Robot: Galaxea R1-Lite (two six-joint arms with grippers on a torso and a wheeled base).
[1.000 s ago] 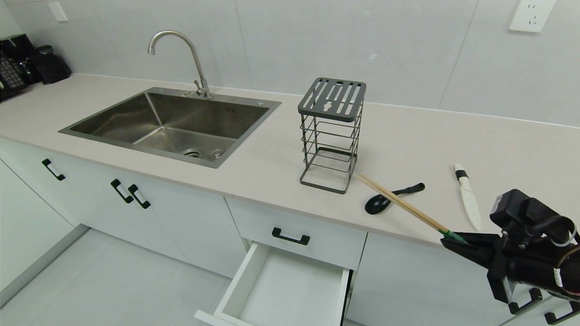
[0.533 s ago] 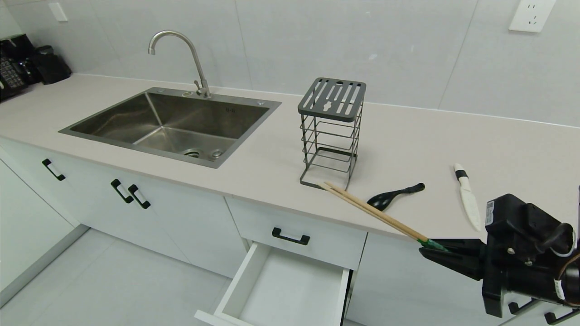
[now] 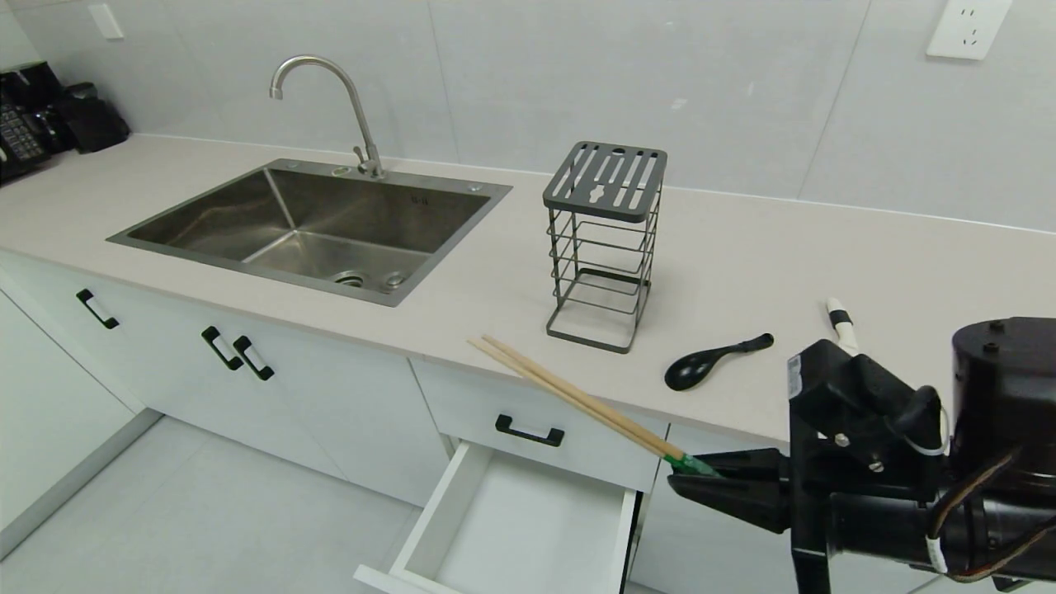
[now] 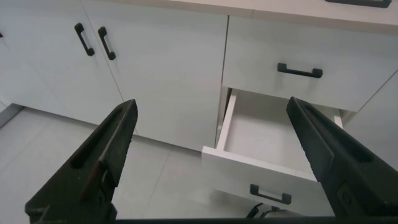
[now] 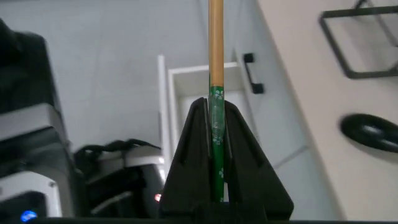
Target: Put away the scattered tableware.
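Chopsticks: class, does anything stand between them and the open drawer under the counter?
Nothing visible does. The right gripper holds the chopsticks slanting across the counter edge, above the open drawer, with only air between. The spoon lies farther back on the counter, off that path.

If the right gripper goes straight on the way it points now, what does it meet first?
Probably nothing near. The right gripper, shut on the chopsticks, points alongside the counter, above the open drawer. The way ahead looks free, though depth is unclear.
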